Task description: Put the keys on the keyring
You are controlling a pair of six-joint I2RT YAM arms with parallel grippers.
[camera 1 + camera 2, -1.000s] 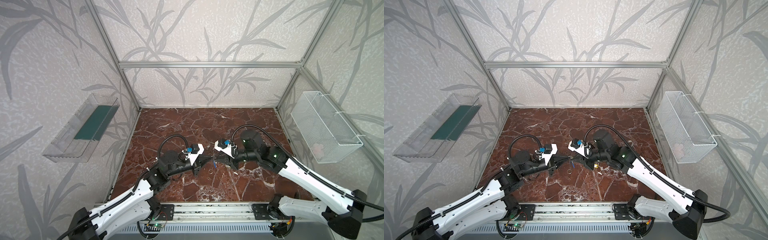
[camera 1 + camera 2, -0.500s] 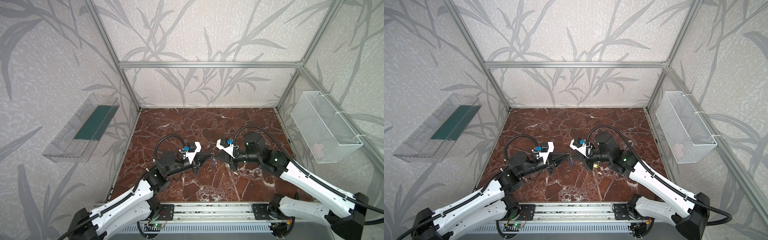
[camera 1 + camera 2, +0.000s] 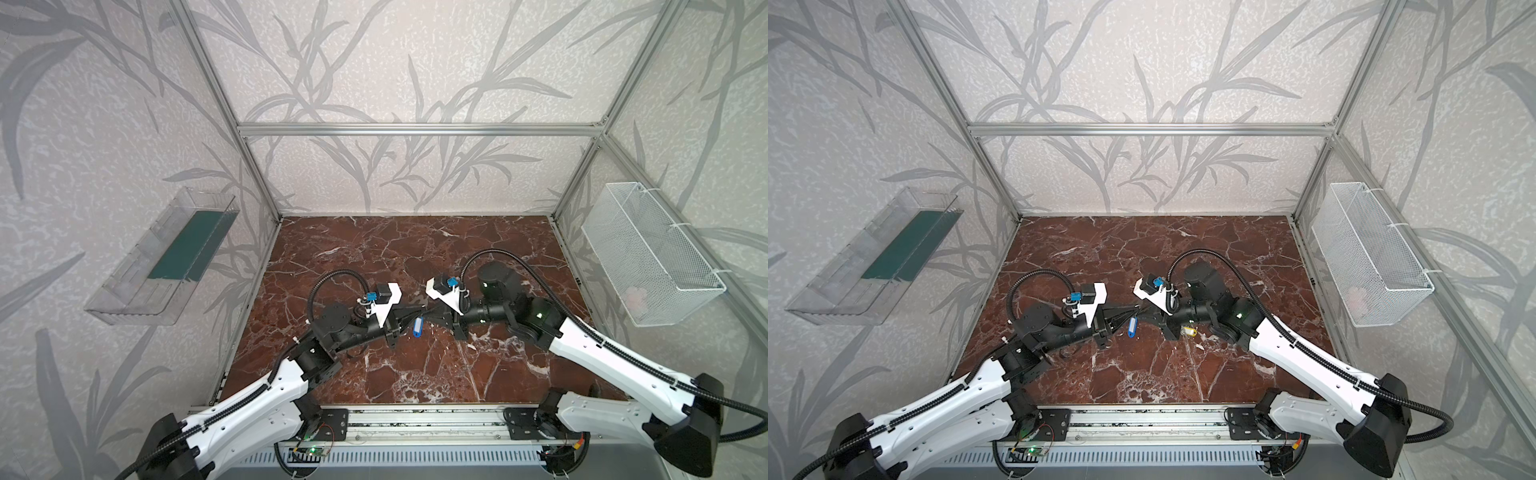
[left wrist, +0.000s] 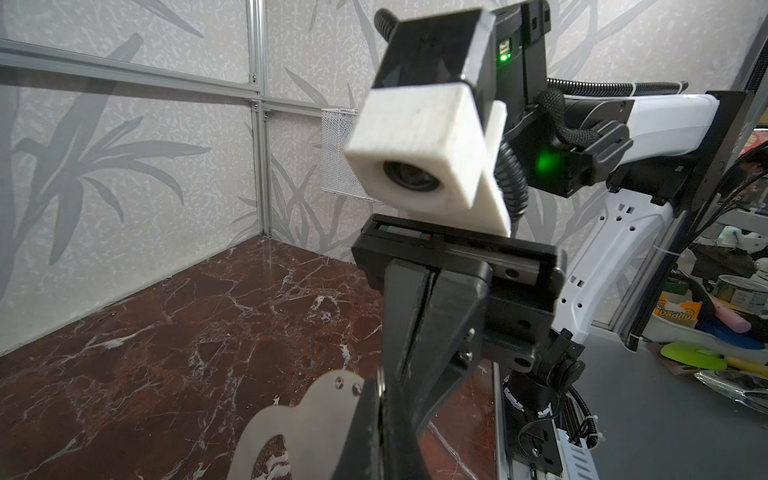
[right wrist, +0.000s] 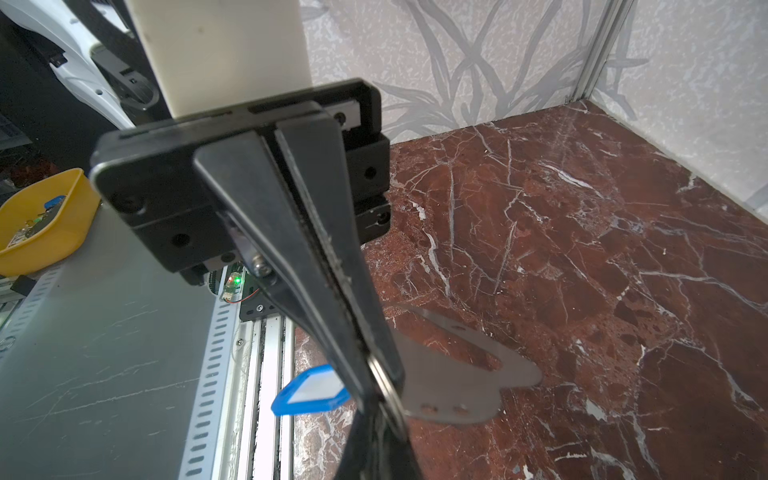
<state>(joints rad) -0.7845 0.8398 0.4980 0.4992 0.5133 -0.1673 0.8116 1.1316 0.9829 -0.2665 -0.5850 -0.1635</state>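
Note:
In both top views my left gripper (image 3: 424, 309) and right gripper (image 3: 1142, 311) meet tip to tip low over the marble floor. Both are shut on the thin metal ring (image 5: 386, 395) of the blue key, one of the two keys. Its blue tag (image 3: 417, 326) hangs below the tips and also shows in the right wrist view (image 5: 311, 390). The keyring, a flat grey plate (image 5: 457, 374) with small holes, hangs in the air at the tips, beside my left gripper (image 4: 380, 388). The yellow key (image 3: 1188, 331) lies on the floor under the right gripper.
A white wire basket (image 3: 648, 257) hangs on the right wall. A clear tray (image 3: 166, 262) is fixed to the left wall. The metal rail (image 3: 415, 415) runs along the front edge of the floor. A yellow bowl (image 5: 37, 224) sits outside the cell.
The right gripper's jaws have closed on the ring at the left gripper's tips. Both arms have barely shifted, and the blue tag still hangs between them.

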